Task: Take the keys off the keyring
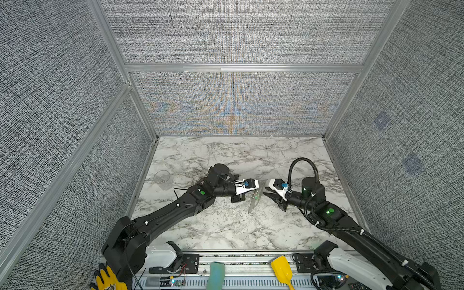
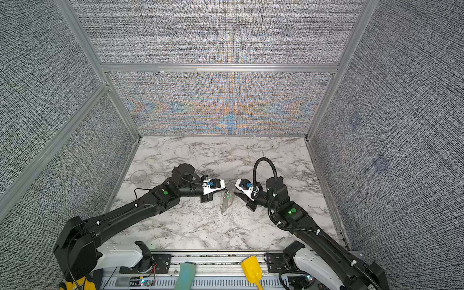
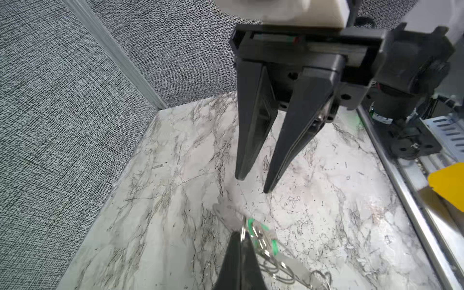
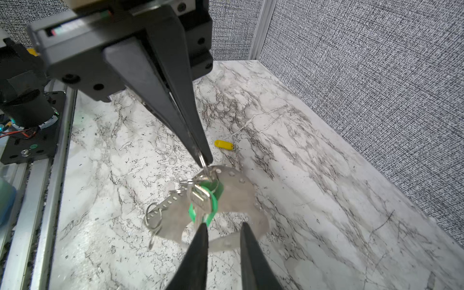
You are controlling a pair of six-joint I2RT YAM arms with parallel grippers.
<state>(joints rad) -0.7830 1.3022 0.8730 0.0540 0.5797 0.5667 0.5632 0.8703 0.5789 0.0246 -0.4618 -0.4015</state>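
Note:
My left gripper (image 3: 239, 234) is shut on a small metal ring at the top of the keyring (image 4: 238, 190), a grey flat D-shaped loop that hangs tilted over the marble. A green key tag (image 4: 216, 188) with a silver key (image 4: 200, 198) dangles from that ring against the loop. In both top views the bundle (image 1: 253, 200) (image 2: 227, 200) hangs between the two arms. My right gripper (image 4: 223, 229) is part open just to the right of the bundle, not yet touching it. A yellow key tag (image 4: 224, 145) lies loose on the table behind.
A clear glass cup (image 1: 162, 178) (image 2: 138, 177) stands at the table's left edge. A yellow scoop (image 1: 281, 271) (image 2: 251, 270), a teal object (image 1: 216, 275) and a yellow glove (image 1: 108, 278) lie along the front rail. Grey fabric walls close three sides.

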